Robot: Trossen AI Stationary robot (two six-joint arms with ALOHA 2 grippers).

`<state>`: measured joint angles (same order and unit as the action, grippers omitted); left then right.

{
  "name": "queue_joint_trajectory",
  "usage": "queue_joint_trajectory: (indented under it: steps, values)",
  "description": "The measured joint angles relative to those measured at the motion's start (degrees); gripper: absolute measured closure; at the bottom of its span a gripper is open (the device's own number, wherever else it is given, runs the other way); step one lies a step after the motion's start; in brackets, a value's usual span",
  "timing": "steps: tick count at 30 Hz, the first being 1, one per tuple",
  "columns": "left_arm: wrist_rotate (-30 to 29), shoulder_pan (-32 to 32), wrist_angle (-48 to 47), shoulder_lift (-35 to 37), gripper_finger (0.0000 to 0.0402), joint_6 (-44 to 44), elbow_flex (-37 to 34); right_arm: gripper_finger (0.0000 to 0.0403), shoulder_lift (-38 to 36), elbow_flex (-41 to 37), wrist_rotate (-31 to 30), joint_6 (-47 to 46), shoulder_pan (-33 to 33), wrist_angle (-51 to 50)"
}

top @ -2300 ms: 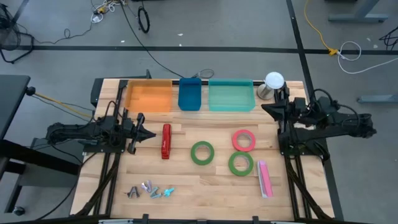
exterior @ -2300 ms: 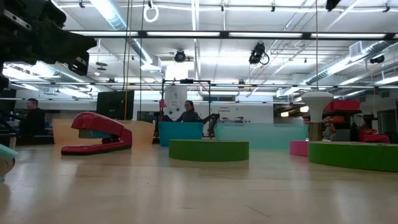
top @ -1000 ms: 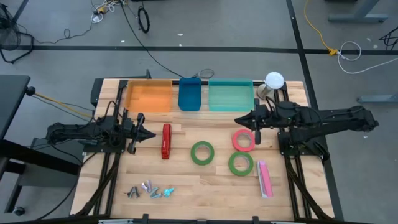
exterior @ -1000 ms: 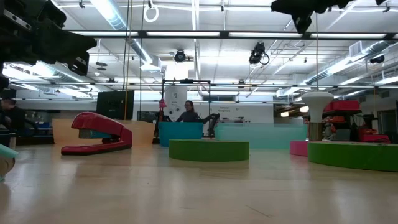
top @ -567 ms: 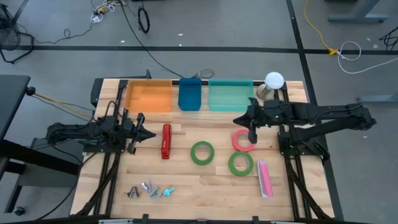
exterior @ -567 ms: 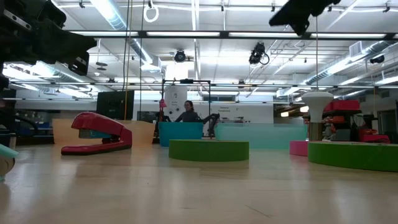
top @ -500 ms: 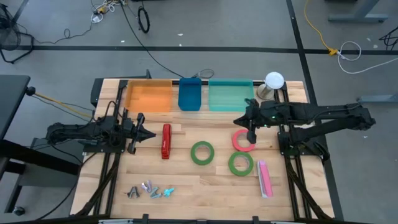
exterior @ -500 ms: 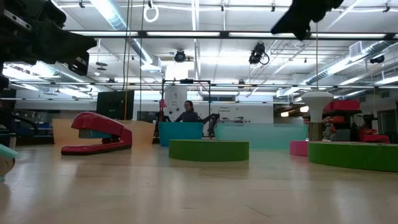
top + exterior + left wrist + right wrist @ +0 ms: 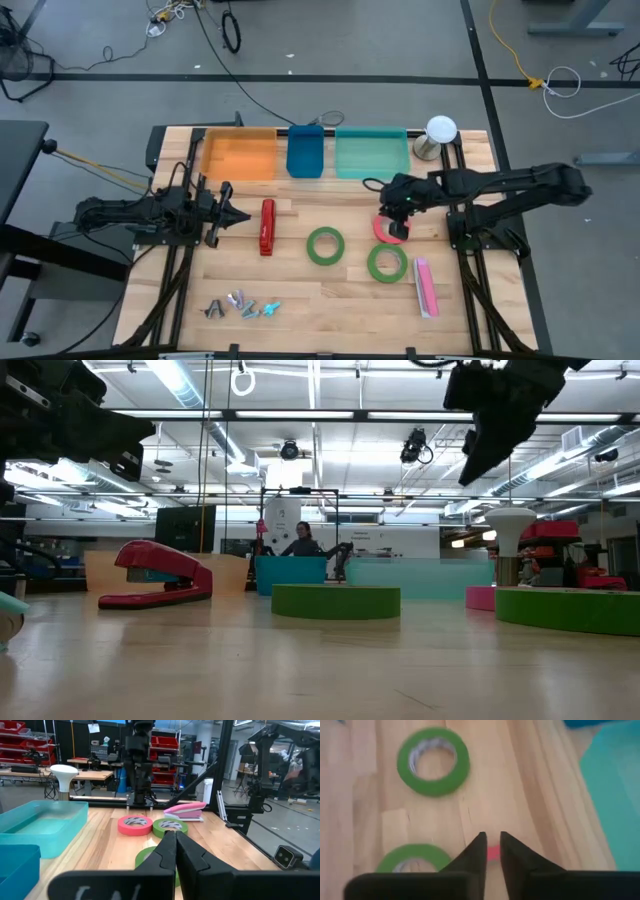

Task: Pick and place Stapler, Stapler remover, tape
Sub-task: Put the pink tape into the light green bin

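A red stapler (image 9: 267, 227) lies flat on the table left of centre. The staple removers (image 9: 240, 305) lie in a loose group near the front left. Two green tape rolls (image 9: 325, 245) (image 9: 386, 262) and a red-pink tape roll (image 9: 384, 233) lie flat at centre right. A pink stapler (image 9: 426, 287) lies near the front right. My right gripper (image 9: 491, 837) hangs tipped downward above the red-pink roll (image 9: 493, 852), slightly open and clear of it. My left gripper (image 9: 175, 851) rests shut and level at the table's left, just left of the red stapler.
An orange bin (image 9: 239, 155), a blue bin (image 9: 305, 152) and a teal bin (image 9: 372, 153) line the far edge. A white round-topped object (image 9: 440, 130) stands at the far right corner. Bare wood lies between the red stapler and the tape rolls.
My right gripper has sunk and tipped from nearly level to pointing steeply down, and now stands over the red-pink tape roll. The tape rolls and staplers have not moved.
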<state>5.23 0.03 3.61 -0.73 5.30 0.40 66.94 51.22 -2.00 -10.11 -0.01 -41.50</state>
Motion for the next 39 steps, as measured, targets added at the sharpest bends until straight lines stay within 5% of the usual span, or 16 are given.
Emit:
queue_joint_trajectory:
  steps: [15,25,39]
  values:
    - [0.0,0.0,0.0,0.0,0.0399,0.0,0.0,0.0142,8.9,0.0,-4.0,1.5,-3.3,-3.7]
    - [0.0,0.0,0.0,0.0,0.0399,0.0,0.0,0.0128,12.5,-0.6,-1.4,16.3,-5.9,-3.6]
    - [0.0,0.0,0.0,0.0,0.0399,0.0,0.0,0.0128,12.1,-11.4,-1.6,21.2,-6.6,5.0]
